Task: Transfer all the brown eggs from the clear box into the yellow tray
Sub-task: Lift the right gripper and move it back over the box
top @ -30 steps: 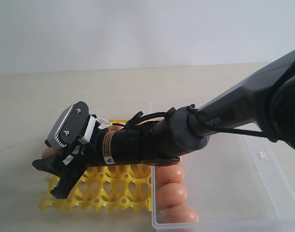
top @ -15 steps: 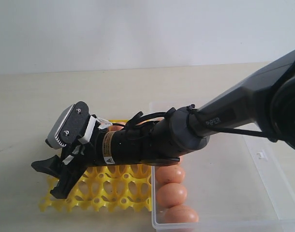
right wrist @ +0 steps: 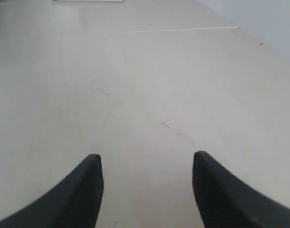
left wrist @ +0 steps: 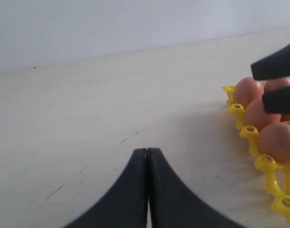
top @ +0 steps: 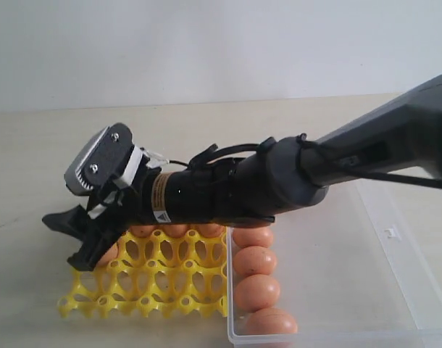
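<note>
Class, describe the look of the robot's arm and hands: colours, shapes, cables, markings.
The right arm is a dark grey tube with black cables, a brown label and a grey camera block. The right hand and left hand have black, tapering fingers.

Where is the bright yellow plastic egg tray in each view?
Exterior: bright yellow plastic egg tray low on the left, under the right gripper.
Left wrist: the tray edge, holding brown eggs, below the right gripper.
Right wrist: not in it.
Shared landmark: the right gripper.
</note>
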You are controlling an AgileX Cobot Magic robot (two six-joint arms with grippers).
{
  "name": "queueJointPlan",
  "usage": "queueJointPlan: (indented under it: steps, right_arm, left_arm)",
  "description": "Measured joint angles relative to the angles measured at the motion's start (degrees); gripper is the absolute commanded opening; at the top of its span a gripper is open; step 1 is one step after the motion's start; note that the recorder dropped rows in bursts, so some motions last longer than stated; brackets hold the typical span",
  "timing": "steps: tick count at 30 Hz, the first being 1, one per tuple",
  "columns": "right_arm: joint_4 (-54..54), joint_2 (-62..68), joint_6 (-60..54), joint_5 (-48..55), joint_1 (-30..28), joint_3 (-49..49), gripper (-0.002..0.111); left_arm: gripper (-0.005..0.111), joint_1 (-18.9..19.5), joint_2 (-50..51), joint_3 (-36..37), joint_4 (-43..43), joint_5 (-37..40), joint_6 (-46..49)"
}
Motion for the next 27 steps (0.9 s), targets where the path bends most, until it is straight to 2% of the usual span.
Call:
queueJointPlan:
  steps: [4,8,12,14,16,19,20,23,25,27]
  right_arm:
    - [-0.7,-5.4,8.6,6.9,-1.0,0.0,0.047]
    - [-2.4,-11.3,22.6,18.2,-2.0,0.0,0.027]
    - [-3.0,-18.1,27.3,28.8,-3.1,1.2,0.005]
    - [-2.7,-21.6,27.7,33.1,-3.9,2.5,0.000]
    - [-0.6,-25.3,26.6,37.6,-5.0,4.1,0.000]
    - [5.7,-29.5,18.9,47.8,-6.9,6.0,0.000]
    - [11.4,-31.4,10.8,55.9,-8.6,6.6,0.000]
    - [26.5,-32.9,-3.9,70.8,-13.9,6.4,0.002]
    - [35.9,-32.3,-11.4,78.1,-17.7,4.6,0.011]
    - [43.0,-30.2,-16.4,83.5,-20.6,1.5,0.029]
  left_arm:
    - [0.000,0.0,0.0,0.0,0.0,0.0,0.0]
    - [0.000,0.0,0.0,0.0,0.0,0.0,0.0]
    - [0.000,0.0,0.0,0.0,0.0,0.0,0.0]
    - [0.000,0.0,0.0,0.0,0.0,0.0,0.0]
    - [0.000,0.0,0.0,0.0,0.0,0.0,0.0]
    - [0.000,0.0,0.0,0.0,0.0,0.0,0.0]
    - [0.000,0.0,0.0,0.0,0.0,0.0,0.0]
    - [0.000,0.0,0.0,0.0,0.0,0.0,0.0]
    - [0.000,0.0,0.0,0.0,0.0,0.0,0.0]
    - [0.000,0.0,0.0,0.0,0.0,0.0,0.0]
